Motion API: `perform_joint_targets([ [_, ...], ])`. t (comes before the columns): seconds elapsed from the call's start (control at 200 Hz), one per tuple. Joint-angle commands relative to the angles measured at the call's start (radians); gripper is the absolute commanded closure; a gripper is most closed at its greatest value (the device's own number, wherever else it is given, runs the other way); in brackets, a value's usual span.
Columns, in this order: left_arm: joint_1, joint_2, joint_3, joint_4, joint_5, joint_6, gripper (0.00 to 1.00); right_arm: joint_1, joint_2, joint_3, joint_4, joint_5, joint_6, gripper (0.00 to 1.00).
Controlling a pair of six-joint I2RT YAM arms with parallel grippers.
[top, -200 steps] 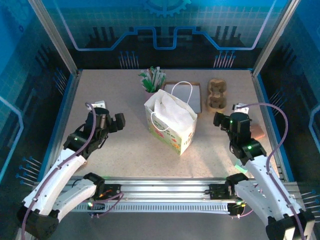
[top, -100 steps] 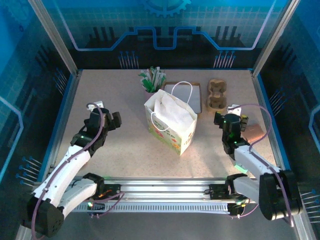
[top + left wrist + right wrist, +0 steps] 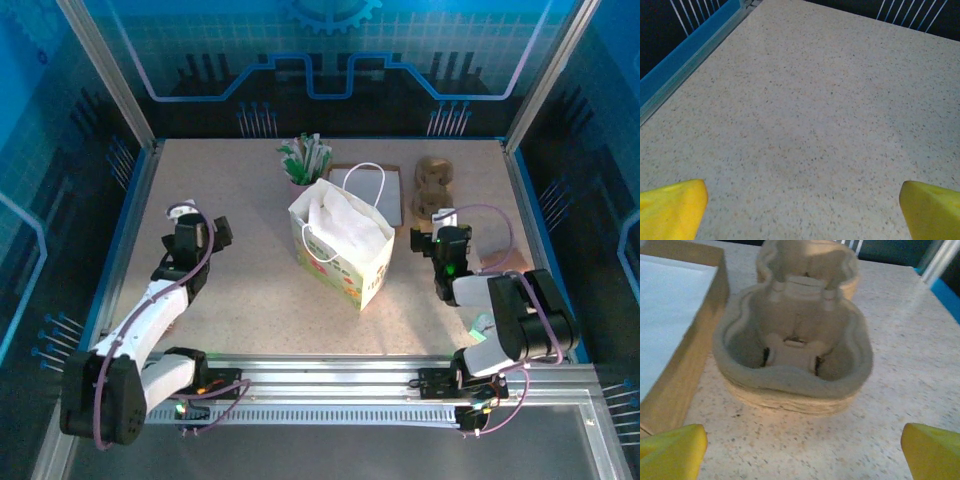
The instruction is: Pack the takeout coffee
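both claws are released, fingers spread wide with nothing between them. the left claw (image 3: 200,222) is well above bare tabletop (image 3: 240,300) near the left edge, about halfway back. from its wrist, the yellow fingertips (image 3: 672,207) sit at the bottom corners, with speckled surface ahead running to the blue rim (image 3: 685,60) along the left edge.

the right claw (image 3: 437,230) is toward the right edge, pointed at the brown cardboard cup carrier (image 3: 433,190), which lies near the far right corner. from the right wrist the carrier is close ahead and not touched. just beside it on the left is a wooden tray (image 3: 700,335) holding a white sheet.

a white paper bag (image 3: 345,250) with looped handles stands upright in the middle of the tabletop, its mouth open and something white crumpled inside. a pink cup (image 3: 303,172) of green-and-white sachets stands behind it near the far edge. where the coffee cup and its lid sit i cannot tell.
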Motion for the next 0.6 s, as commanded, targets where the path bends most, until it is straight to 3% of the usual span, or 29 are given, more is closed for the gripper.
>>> perform_joint_targets([
  [0.0,0.019,0.039,-0.056,0.227,0.033,0.075,0.01,-0.039,0.028,-0.004,0.125,-0.082,0.011,0.0],
  [0.285,0.044,0.234,-0.169,0.582,0.126,0.123,0.01,-0.04,0.03,-0.004,0.138,-0.087,0.006,0.0],
  [0.505,0.062,0.299,-0.11,0.562,0.146,0.126,0.01,-0.01,0.037,-0.005,0.154,-0.048,-0.019,0.0],
  [0.595,0.073,0.331,-0.079,0.553,0.209,0.151,0.01,-0.01,0.037,-0.005,0.153,-0.047,-0.019,0.0],
])
